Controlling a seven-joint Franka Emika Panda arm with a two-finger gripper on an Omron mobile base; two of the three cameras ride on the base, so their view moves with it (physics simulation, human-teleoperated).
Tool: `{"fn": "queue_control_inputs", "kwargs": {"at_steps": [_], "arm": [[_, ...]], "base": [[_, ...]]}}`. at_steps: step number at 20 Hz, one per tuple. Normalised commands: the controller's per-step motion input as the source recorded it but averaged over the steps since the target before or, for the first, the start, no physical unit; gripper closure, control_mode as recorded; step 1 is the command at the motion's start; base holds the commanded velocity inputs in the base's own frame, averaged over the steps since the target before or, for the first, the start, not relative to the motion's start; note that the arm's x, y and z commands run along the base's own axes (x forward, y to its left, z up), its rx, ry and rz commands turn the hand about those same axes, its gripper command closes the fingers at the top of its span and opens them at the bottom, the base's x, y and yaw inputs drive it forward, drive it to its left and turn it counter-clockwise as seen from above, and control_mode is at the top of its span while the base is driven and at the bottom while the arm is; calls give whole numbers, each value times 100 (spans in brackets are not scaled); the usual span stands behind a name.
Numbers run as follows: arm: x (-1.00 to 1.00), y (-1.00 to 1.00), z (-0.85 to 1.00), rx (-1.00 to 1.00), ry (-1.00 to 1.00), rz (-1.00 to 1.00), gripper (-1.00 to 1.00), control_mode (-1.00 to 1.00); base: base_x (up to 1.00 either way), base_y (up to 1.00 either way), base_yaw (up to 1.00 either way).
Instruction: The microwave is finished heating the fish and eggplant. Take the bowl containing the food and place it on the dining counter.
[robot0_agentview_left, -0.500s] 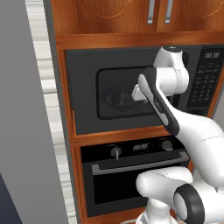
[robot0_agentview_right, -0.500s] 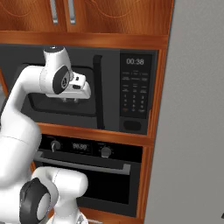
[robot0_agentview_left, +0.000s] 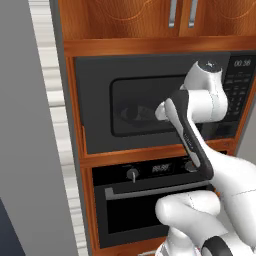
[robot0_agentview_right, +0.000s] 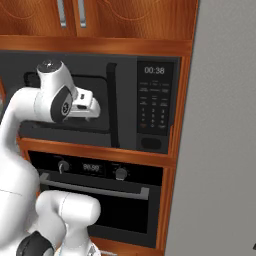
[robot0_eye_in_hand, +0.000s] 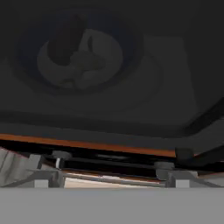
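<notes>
Left base view: microwave (robot0_agentview_left: 150, 107) set into the wooden cabinet column, door shut, dim shapes behind the tinted window. White arm reaching up from the lower right, wrist bent toward the window, end effector (robot0_agentview_left: 161, 111) close to the glass near the window's right side. Black oven (robot0_agentview_left: 150, 200) directly beneath, knobs and bar handle visible, not part of the job. Cabinet doors (robot0_agentview_left: 182, 15) with silver handles above.

Right base view: same arm from the other side, end effector (robot0_agentview_right: 90, 107) held level in front of the door window, left of the vertical door handle (robot0_agentview_right: 114, 105). Keypad panel (robot0_agentview_right: 155, 107) to the right, display reading 00:38. Fingers too small and foreshortened here to judge; cannot tell whether open or closed. Nothing gripped, by all appearance.

Hand view: looking through the dark glass at the bowl (robot0_eye_in_hand: 78, 57), blue rim faintly visible, sitting on the round glass plate (robot0_eye_in_hand: 151, 81) inside. Eggplant (robot0_eye_in_hand: 65, 39) as a dark oblong at the bowl's upper left, fish (robot0_eye_in_hand: 87, 70) as a paler lump beside and partly under it. Bowl kept behind the closed door, hence out of reach.

Judgement: door needs opening first, probably via the handle; bowl retrieval and carrying to the dining counter not yet begun.
</notes>
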Motion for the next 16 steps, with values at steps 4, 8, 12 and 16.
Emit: {"fn": "queue_control_inputs", "kwargs": {"at_steps": [4,8,12,16], "arm": [[-91,-4,-14,0,-37,0,-100,-100],[-37,0,-1,1,-12,0,-100,100],[0,0,0,0,0,0,-100,100],[0,0,0,0,0,0,-100,100]], "base": [[0,0,0],[-2,0,0],[-31,-20,0],[-39,-40,-2]]}}
